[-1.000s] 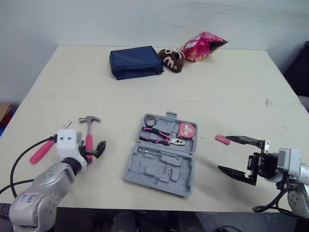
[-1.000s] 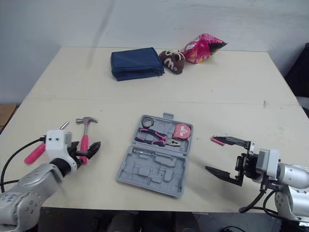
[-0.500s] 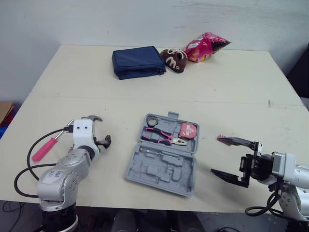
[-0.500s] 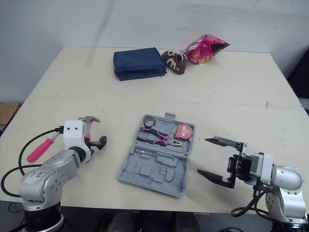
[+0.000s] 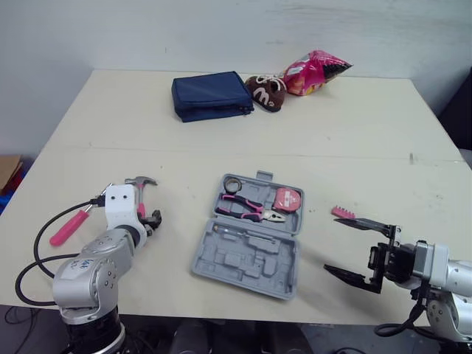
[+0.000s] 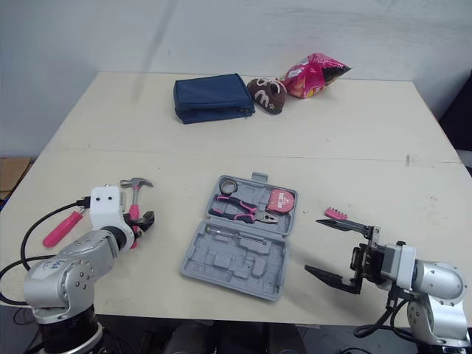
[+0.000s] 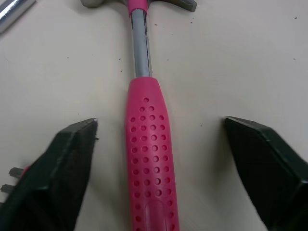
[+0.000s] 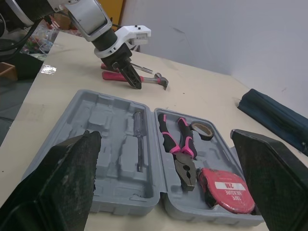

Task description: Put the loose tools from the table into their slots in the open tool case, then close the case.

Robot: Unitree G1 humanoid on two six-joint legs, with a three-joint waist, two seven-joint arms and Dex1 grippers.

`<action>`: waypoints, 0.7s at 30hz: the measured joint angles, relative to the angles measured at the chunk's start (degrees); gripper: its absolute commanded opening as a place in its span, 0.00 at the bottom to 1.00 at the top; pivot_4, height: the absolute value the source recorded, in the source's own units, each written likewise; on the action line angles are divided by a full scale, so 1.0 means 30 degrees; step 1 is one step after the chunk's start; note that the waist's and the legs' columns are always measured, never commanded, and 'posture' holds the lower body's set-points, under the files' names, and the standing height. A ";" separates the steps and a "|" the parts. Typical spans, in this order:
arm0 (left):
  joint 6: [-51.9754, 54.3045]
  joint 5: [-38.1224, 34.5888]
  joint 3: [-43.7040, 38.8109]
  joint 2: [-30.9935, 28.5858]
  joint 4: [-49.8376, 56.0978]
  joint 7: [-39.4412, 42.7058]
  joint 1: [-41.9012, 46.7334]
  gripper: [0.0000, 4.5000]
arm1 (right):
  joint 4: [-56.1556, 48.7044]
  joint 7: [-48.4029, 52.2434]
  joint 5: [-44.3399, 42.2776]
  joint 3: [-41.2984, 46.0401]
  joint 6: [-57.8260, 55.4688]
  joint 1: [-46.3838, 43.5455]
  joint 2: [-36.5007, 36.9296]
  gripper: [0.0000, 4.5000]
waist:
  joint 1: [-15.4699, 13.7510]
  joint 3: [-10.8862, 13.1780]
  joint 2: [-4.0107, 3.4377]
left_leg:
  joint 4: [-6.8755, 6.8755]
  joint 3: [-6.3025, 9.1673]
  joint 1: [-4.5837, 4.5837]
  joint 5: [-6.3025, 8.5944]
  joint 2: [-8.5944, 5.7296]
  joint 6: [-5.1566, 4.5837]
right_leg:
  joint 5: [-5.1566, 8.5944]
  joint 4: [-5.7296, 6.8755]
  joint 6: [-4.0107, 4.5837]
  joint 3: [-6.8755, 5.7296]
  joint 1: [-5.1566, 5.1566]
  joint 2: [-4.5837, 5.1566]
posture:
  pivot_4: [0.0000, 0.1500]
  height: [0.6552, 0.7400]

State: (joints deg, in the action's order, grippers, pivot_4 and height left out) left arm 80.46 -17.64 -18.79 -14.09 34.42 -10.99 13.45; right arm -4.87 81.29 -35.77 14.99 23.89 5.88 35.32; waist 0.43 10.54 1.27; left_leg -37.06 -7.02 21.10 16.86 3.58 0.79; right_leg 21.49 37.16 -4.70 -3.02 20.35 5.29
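- Two halves of the grey tool case [image 5: 221, 259] lie open and flat near the middle of the desk's [image 5: 354, 140] front edge, with the lid half towards the far edge.
- The lid half holds pink-handled pliers [image 5: 248, 209], a red tape measure [image 5: 285, 199] and a small roll of tape [image 5: 231, 183]. The front half holds one slim driver [image 8: 138, 139], and its other slots are bare.
- The hammer [image 7: 150, 163] lies loose on the desk towards the front-left corner, head pointing to the far edge.
- The left gripper [image 6: 140, 221] is down over the hammer's pink handle. Its fingers [image 7: 62, 163] are apart, one on each side, with bare desk showing between each and the handle.
- A pink-handled screwdriver [image 5: 66, 227] lies beside the hammer, nearer the left edge.
- The right gripper [image 5: 354, 249] hovers near the front-right corner, fingers spread wide and holding nothing.
- A small pink toothed piece [image 5: 341, 212] lies on the desk just beside its upper finger.
- Along the far edge sit a navy pouch [image 5: 212, 94], a brown shoe-like thing [image 5: 267, 91] and a pink snack bag [image 5: 316, 70].
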 measured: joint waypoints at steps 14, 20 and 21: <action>-0.3341 0.0498 -0.0618 0.0397 -0.1579 0.1866 -0.0278 0.13 | 0.0028 -0.0526 0.0159 0.0243 -0.0017 0.0663 0.0034 1.00 | -0.0079 -0.0072 -0.0121 | -0.0002 0.0002 0.0000 -0.0014 -0.0001 0.0022 | 0.0002 0.0052 0.0005 0.0001 0.0019 0.0000 | 1.00 1.00; -0.7915 -0.1820 -0.1272 -0.3358 -0.2118 0.8391 -0.0143 0.13 | 0.0063 -0.0802 0.0509 0.0347 0.0362 0.0504 0.0037 1.00 | -0.0106 0.0038 0.0068 | -0.0001 -0.0002 0.0058 -0.0004 -0.0005 0.0030 | 0.0006 0.0027 0.0012 -0.0009 0.0054 0.0011 | 1.00 1.00; -0.8328 -0.2340 -0.1254 -0.4112 -0.2120 0.9567 0.0097 0.13 | 0.0065 -0.0853 0.0570 0.0347 0.0365 0.0463 0.0051 1.00 | -0.0104 0.0036 0.0065 | 0.0000 -0.0004 0.0060 -0.0002 -0.0005 0.0027 | 0.0006 0.0014 0.0012 -0.0008 0.0048 0.0014 | 1.00 1.00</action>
State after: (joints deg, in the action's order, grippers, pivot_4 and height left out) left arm 55.48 -24.66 -22.55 -26.43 28.06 17.71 13.74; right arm -4.67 78.73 -34.06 16.03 24.98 7.26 35.47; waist 0.12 10.64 1.46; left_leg -37.06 -7.04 21.28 16.85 3.56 0.87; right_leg 21.50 37.21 -4.67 -3.04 20.49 5.33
